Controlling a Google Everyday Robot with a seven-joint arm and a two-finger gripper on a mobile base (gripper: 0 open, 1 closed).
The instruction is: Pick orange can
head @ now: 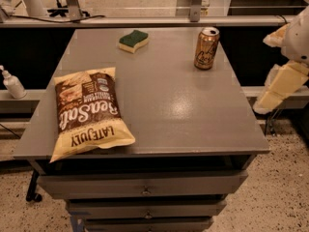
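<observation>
The orange can point(206, 48) stands upright on the grey table point(174, 105), near its far right corner. It is slim and bronze-orange, with a silver top rim and dark script lettering. My gripper point(279, 87) hangs at the right edge of the view, beyond the table's right side. It is to the right of the can and nearer to me, well apart from it and not touching anything on the table.
A large brown and yellow chip bag point(87, 111) lies flat at the front left of the table. A green and yellow sponge point(133, 40) lies at the far middle. A white bottle point(12, 83) stands off the table's left. Drawers point(145, 190) front the table.
</observation>
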